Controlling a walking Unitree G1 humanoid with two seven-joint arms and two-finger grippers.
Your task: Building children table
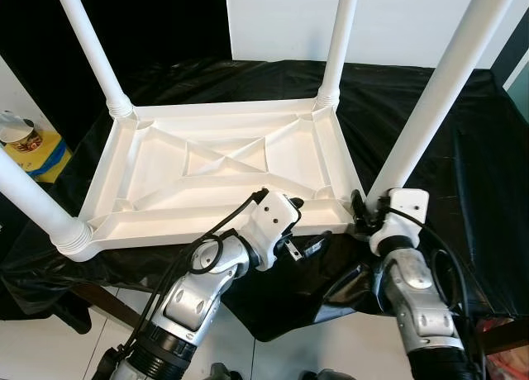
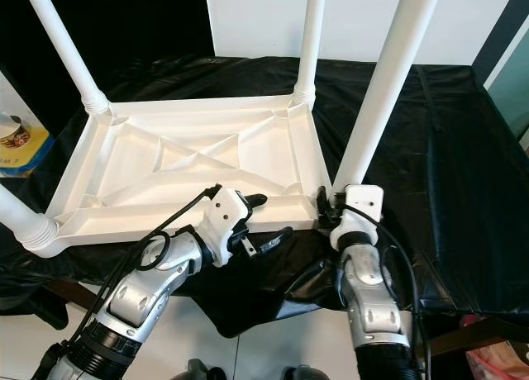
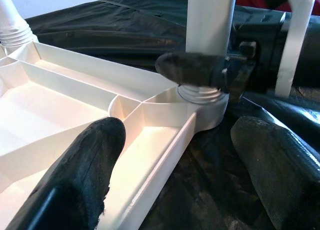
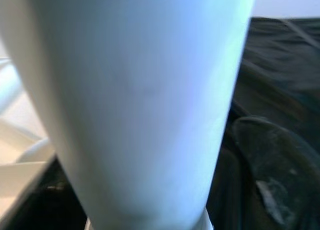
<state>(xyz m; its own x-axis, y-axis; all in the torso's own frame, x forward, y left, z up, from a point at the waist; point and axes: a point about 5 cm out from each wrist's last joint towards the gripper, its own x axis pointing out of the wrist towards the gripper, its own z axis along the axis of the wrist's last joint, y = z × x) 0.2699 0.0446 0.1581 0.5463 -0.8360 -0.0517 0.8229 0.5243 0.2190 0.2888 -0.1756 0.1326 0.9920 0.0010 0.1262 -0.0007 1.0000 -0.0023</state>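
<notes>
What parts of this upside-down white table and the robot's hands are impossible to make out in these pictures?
- Tops of all four legs, e.g. the near-right leg: cut off by the head views' edges.
- Right gripper: its fingers sit around that leg's base, but their grip is unclear; the right wrist view is blurred white.
- Yellow container: its label is too small to read.
- Table top: its underside faces up; the other face is hidden against the black cloth.

An indoor room set up as a makeshift assembly space, more home or studio than workshop. A worktop draped in wrinkled black plastic sheeting [image 1: 463,149] carries an upturned white plastic children's table [image 1: 215,169]. Behind the table stands a plain white panel [image 1: 397,21]; below the worktop's front edge lies pale tiled floor [image 1: 331,347]
</notes>
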